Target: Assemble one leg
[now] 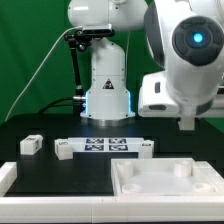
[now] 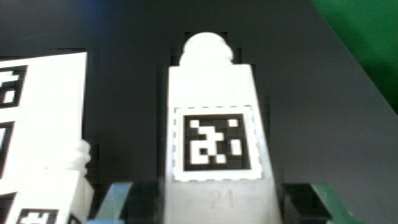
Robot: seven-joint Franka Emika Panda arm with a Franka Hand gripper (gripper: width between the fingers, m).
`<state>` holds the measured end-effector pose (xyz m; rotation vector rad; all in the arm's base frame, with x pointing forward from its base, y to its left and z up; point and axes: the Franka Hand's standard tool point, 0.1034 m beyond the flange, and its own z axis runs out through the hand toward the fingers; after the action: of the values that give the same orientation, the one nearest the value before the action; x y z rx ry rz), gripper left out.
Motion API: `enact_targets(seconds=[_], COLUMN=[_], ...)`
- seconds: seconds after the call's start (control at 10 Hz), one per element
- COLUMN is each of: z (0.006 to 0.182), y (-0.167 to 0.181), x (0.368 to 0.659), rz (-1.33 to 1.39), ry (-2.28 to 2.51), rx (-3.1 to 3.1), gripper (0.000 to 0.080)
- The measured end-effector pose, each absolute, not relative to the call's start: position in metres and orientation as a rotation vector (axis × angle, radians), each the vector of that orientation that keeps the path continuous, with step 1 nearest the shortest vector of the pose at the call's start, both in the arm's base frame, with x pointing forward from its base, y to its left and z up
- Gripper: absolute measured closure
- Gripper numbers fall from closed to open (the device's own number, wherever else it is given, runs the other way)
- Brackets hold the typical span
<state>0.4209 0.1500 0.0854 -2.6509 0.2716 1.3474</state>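
One leg in the gripper, jaws partway apart against its sides.

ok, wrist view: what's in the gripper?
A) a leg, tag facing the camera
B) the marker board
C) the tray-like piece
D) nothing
A: the leg stands between the gripper fingers, with its tag facing the camera.

A green backdrop stands behind the flat black table
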Motion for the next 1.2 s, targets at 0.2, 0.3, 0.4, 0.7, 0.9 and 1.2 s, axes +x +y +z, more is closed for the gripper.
enact_targets(seconds=[0.2,0.3,0.4,0.7,0.9,1.2], z=[0.083,0.082,0.083,0.104,0.122,0.123], y=[0.153,0.153,0.15,0.149,0.15,0.161], x=[0.433,0.437,0.446,0.468,0.494,0.499], rz=[1.153,1.002,0.834,0.545,0.259,-0.246], ry=[0.293,0.296,0.241,0.206,0.18,0.195], rx=[-2.736,-2.796,-2.854,-2.934,-3.002,-2.969], gripper=[0.0509,0.0509,0.0509,0.0509,0.0509,0.0509])
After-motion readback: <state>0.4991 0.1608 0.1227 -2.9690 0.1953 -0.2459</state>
